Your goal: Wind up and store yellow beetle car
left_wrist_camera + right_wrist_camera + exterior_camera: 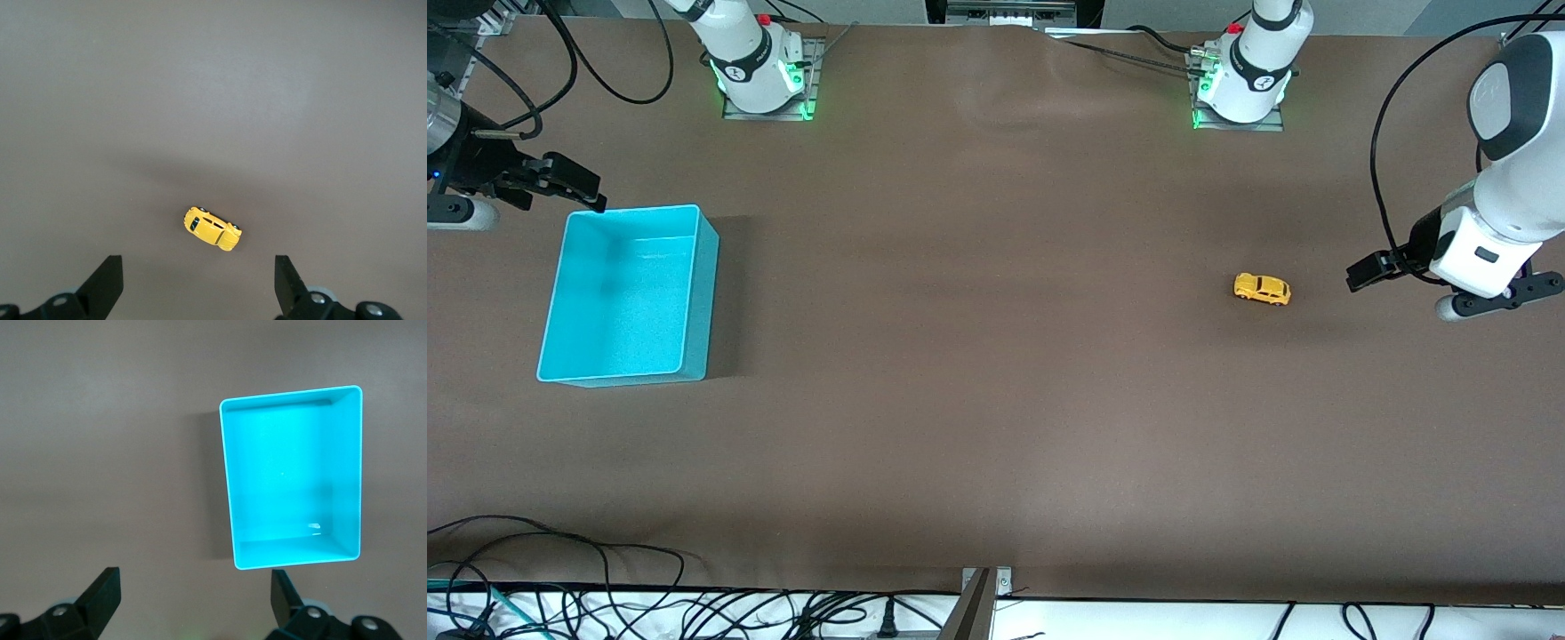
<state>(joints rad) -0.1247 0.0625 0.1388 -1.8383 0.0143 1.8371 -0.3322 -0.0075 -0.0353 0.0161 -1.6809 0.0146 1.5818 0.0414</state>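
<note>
The blue bin (627, 298) lies at the frame's left, at the right arm's end of the brown bench (996, 427). The yellow beetle car (1262, 289) sits on its wheels at the frame's middle right, alone on the bench. The left pincer (1371, 270) hangs wide just beside the car. The right pincer (574, 185) hangs wide at the bin's upper corner, holding nothing.

Both wrist views cut off gripper bodies, only the fingertips (107, 280) showed. Yellow beetle car (1262, 289) too small to make out any wind-up part.
</note>
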